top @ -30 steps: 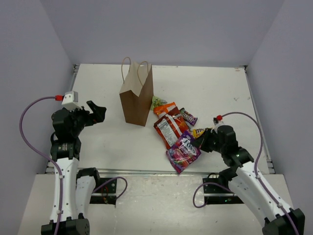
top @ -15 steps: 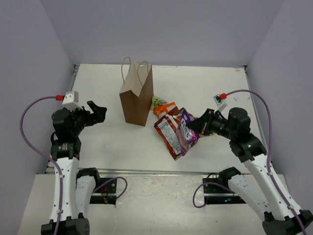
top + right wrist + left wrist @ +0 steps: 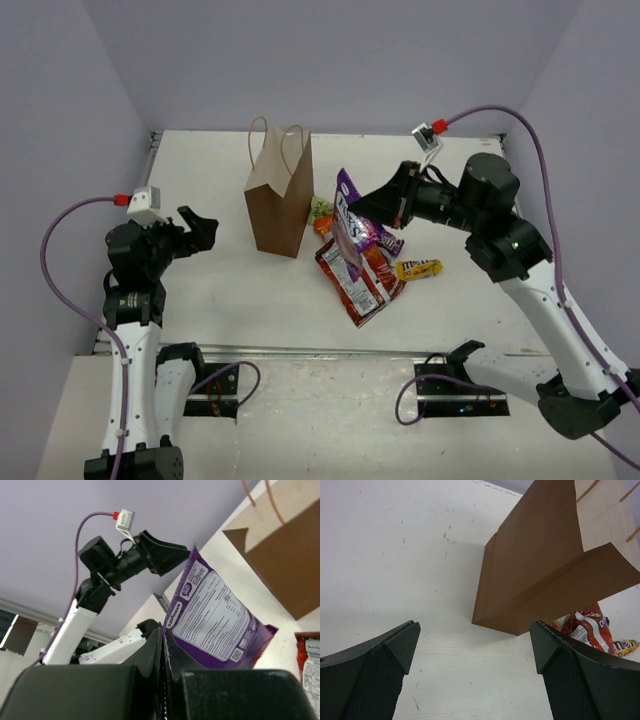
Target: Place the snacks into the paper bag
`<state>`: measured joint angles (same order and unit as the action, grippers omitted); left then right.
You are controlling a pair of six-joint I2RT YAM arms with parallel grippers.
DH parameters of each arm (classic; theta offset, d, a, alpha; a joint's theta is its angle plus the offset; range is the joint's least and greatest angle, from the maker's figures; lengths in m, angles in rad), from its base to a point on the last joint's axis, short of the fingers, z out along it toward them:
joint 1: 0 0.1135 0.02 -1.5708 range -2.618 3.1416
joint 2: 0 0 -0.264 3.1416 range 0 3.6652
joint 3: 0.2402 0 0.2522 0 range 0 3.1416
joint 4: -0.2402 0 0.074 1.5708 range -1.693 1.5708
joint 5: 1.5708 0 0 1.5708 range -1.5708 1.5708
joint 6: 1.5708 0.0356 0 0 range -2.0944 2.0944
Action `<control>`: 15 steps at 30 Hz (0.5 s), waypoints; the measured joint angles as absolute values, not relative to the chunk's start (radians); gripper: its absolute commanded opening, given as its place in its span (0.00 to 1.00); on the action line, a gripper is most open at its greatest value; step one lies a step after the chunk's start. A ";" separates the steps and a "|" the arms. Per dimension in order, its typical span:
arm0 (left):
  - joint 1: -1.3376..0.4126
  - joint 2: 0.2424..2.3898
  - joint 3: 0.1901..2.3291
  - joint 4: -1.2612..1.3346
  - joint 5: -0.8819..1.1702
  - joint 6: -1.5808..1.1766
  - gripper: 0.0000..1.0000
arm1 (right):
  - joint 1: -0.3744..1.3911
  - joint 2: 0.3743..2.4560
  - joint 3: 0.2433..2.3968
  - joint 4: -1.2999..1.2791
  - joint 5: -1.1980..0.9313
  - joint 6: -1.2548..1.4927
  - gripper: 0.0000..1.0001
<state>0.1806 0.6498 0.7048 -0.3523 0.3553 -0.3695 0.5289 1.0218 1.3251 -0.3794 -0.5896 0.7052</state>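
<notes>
At the far left the left tool point(image 3: 198, 228) has not stirred in the last second; its fingers stand well apart with nothing between them, aimed across the bare bench point(image 3: 200, 290) at the paper bag point(image 3: 278, 205). That bag stands upright with its mouth open and both loop handles up, and I cannot see inside it. Just to its right is the change: the purple packet point(image 3: 350, 225), which lay flat at the near end of the pile a second ago, now hangs in the air above the other snacks, near the bag's right side but not yet over its mouth. I judge the pick is done and the carry to the bag remains. The packet is glossy and slightly crumpled, its back showing a white printed panel. Below it the red chip bag point(image 3: 355, 278) and yellow packet point(image 3: 417, 268) lie on the bench. The right tool point(image 3: 377, 207) is clamped on the purple packet's edge.
</notes>
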 measured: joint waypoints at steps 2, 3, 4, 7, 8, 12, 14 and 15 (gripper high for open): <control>0.181 0.646 0.705 -0.352 0.355 -0.369 1.00 | 0.553 1.087 1.402 -0.390 -0.594 0.699 0.00; 0.181 0.645 0.705 -0.352 0.355 -0.369 1.00 | 0.563 1.122 1.445 -0.393 -0.595 0.696 0.00; 0.181 0.644 0.705 -0.352 0.355 -0.369 1.00 | 0.572 1.157 1.483 -0.392 -0.596 0.694 0.00; 0.181 0.640 0.705 -0.352 0.355 -0.369 1.00 | 0.590 1.274 1.618 -0.410 -0.602 0.691 0.00; 0.181 0.639 0.705 -0.352 0.355 -0.369 1.00 | 0.594 1.317 1.666 -0.421 -0.606 0.691 0.00; 0.181 0.639 0.705 -0.353 0.355 -0.369 1.00 | 0.611 1.454 1.821 -0.424 -0.611 0.698 0.00; 0.181 0.638 0.705 -0.353 0.355 -0.369 1.00 | 0.617 1.497 1.854 -0.402 -0.602 0.710 0.00; 0.181 0.638 0.705 -0.352 0.355 -0.369 1.00 | 0.618 1.512 1.863 -0.390 -0.598 0.717 0.00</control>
